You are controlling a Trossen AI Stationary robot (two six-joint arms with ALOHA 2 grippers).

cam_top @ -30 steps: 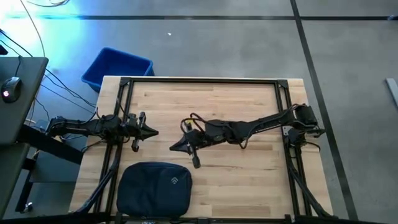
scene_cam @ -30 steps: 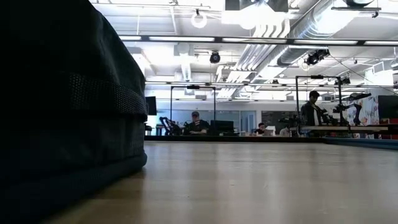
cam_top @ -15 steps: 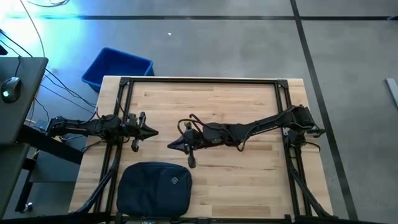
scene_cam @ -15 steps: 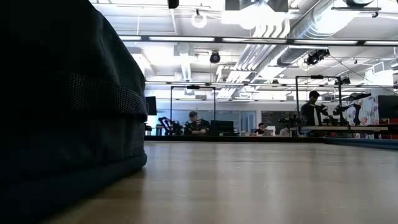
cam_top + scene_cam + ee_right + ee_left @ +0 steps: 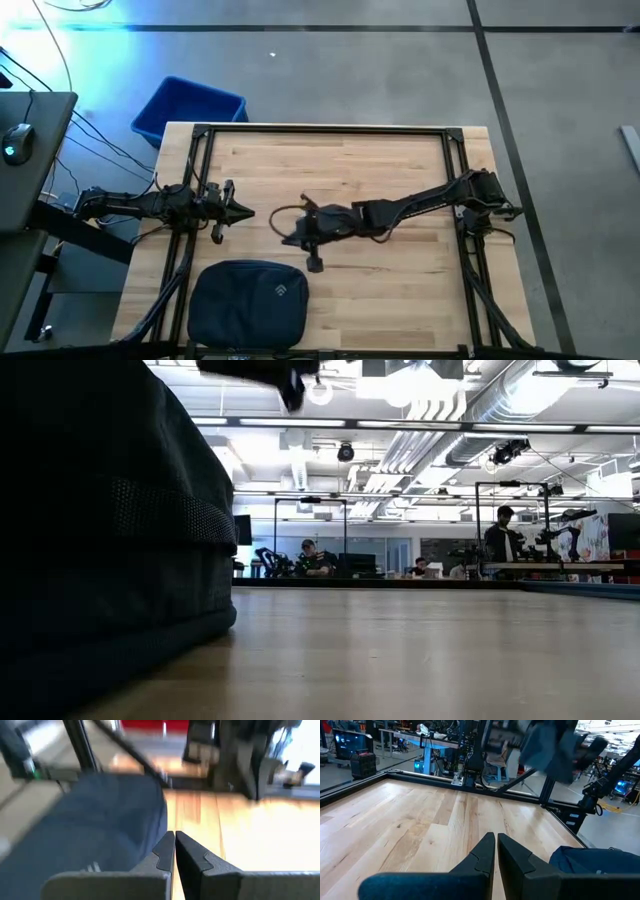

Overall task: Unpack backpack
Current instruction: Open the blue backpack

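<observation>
The dark navy backpack (image 5: 248, 300) lies flat on the table by the near edge, left of centre, its white logo facing up. It fills the left of the low view (image 5: 100, 530) and shows in both wrist views (image 5: 590, 862) (image 5: 100, 820). My right gripper (image 5: 288, 240) hangs shut over the table's middle, tipped downward, just beyond the backpack's far right corner and above it; its tip shows at the top of the low view (image 5: 292, 395). My left gripper (image 5: 245, 212) waits shut and level at the table's left side (image 5: 496, 837). Neither touches anything.
A bright blue bin (image 5: 190, 108) stands on the floor off the table's far left corner. A black frame (image 5: 325, 130) runs along the table's far and side edges. Bare wood lies right of the backpack. People sit and stand in the room beyond (image 5: 500, 535).
My right gripper has sunk and tipped its fingers downward toward the backpack, staying shut; its tip has come into the low view from above. The backpack has not moved.
</observation>
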